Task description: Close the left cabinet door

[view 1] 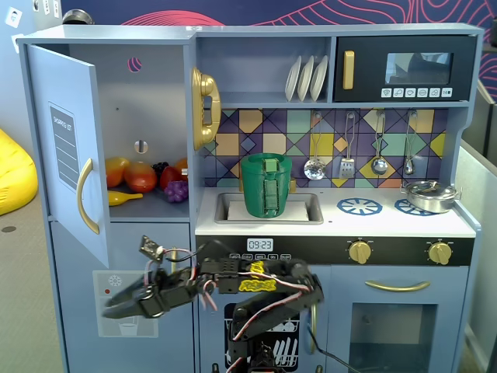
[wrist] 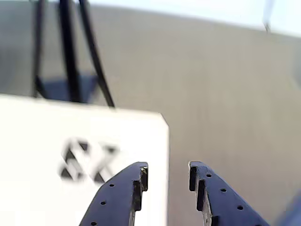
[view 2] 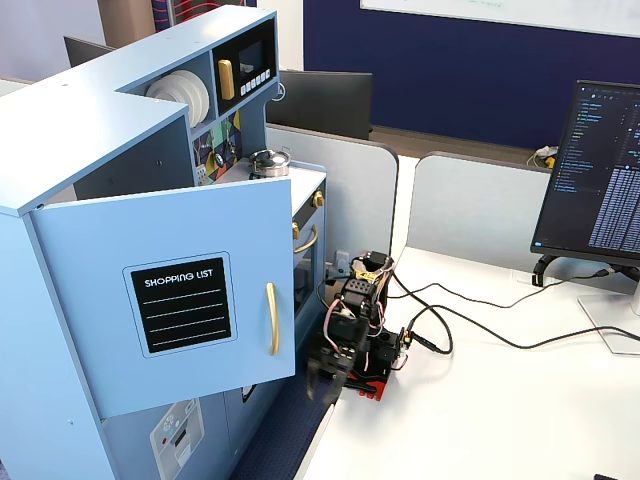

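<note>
While the left cabinet door (view 1: 68, 148) stands swung wide from the toy kitchen's fridge compartment, hinged along its far-left edge in a fixed view, its free edge with the curved gold handle (view 1: 86, 196) juts out toward the camera.

Item: door. Light blue-grey panel, black "SHOPPING LIST" plate (view 2: 181, 304) on its outer face; long axis vertical. Toy fruit (view 1: 142, 178) on the shelf behind it is exposed.

Item: gripper (view 1: 111, 306). Black two-finger type, on an arm mounted low in front of the kitchen. Jaws parted a moderate way, holding nothing; the wrist view shows clear space between the fingertips (wrist: 139, 175).

Relation to door: the gripper lies below the door's lower edge and slightly right of it in that fixed view, pointing left, in front of the lower door with the ice-dispenser graphic (view 1: 128, 303). It is not touching the door. In a fixed view (view 2: 322, 372) it sits low, just right of the door's free edge.

Judgement: closing calls for rising to the door's outer face near the handle, then pushing toward the cabinet.
</note>
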`<move>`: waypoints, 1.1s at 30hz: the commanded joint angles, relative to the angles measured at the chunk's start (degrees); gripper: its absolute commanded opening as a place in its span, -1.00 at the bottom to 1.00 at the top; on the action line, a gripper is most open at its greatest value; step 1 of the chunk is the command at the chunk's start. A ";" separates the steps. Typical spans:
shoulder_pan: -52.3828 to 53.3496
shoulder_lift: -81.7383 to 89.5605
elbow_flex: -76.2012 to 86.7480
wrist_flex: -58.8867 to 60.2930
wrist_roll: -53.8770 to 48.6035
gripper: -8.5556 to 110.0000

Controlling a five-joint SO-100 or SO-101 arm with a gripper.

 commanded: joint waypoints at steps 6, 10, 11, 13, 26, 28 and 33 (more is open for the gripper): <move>-5.63 -21.09 -16.70 -17.23 2.46 -0.86; -4.13 -29.62 -24.61 -21.18 0.26 -0.86; -3.52 -31.55 -26.46 -22.41 -0.53 -0.86; -2.20 -34.72 -29.79 -24.17 -1.85 -0.86; 5.80 -43.68 -43.68 -26.72 -10.28 -0.86; 7.12 -41.84 -41.40 -27.60 -11.25 -0.86; 11.34 -34.89 -33.05 -30.85 -11.69 -0.86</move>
